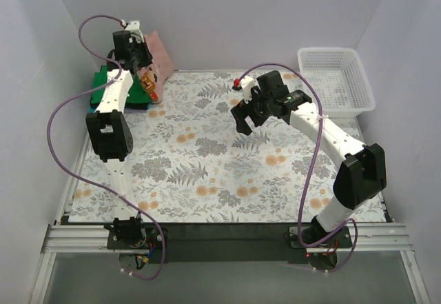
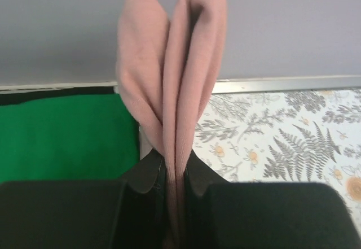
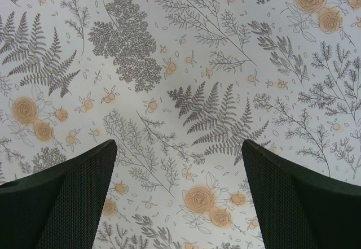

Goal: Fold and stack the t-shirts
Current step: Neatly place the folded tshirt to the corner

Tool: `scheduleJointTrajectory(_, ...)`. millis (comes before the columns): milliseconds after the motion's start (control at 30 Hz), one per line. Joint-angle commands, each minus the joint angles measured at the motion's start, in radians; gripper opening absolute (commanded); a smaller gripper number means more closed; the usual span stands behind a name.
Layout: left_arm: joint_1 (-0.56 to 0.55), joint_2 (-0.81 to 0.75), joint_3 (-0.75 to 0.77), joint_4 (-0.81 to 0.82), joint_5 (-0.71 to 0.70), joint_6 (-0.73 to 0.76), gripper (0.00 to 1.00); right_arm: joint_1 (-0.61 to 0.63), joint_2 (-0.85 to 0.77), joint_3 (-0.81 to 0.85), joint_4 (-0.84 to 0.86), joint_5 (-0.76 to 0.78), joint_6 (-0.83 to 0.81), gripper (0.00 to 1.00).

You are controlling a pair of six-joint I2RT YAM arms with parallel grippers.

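Observation:
My left gripper [image 1: 147,63] is at the table's far left corner, shut on a folded dusty pink t-shirt [image 1: 161,54] that it holds raised. In the left wrist view the pink t-shirt [image 2: 175,85] is pinched between the black fingers [image 2: 211,181] and stands up in folds against the back wall. Beside and below it lies a bright green t-shirt [image 1: 105,82], the same green t-shirt [image 2: 62,133] filling the left of the wrist view, on top of a pile with a dark blue edge. My right gripper [image 1: 244,118] hangs open over the middle of the floral cloth, its fingers [image 3: 67,198] wide apart and nothing between them.
A white plastic mesh basket [image 1: 335,81] stands at the far right corner. The floral table cloth [image 1: 207,173] covers the table. Grey walls close in the back and both sides. An orange patterned print is on the pink t-shirt in the left gripper.

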Motion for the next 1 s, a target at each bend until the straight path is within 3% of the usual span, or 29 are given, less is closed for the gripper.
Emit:
scheduleJointTrajectory(0,0.037,-0.026,0.043,-0.023,0.017,0.048,0.00,-0.005,-0.030,-0.002,0.004,-0.023,-0.010,0.98)
scheduleJointTrajectory(967,0.040,-0.146,0.127,-0.080,0.083,0.022,0.00,-0.005,0.002,0.010,0.002,-0.039,-0.001,0.98)
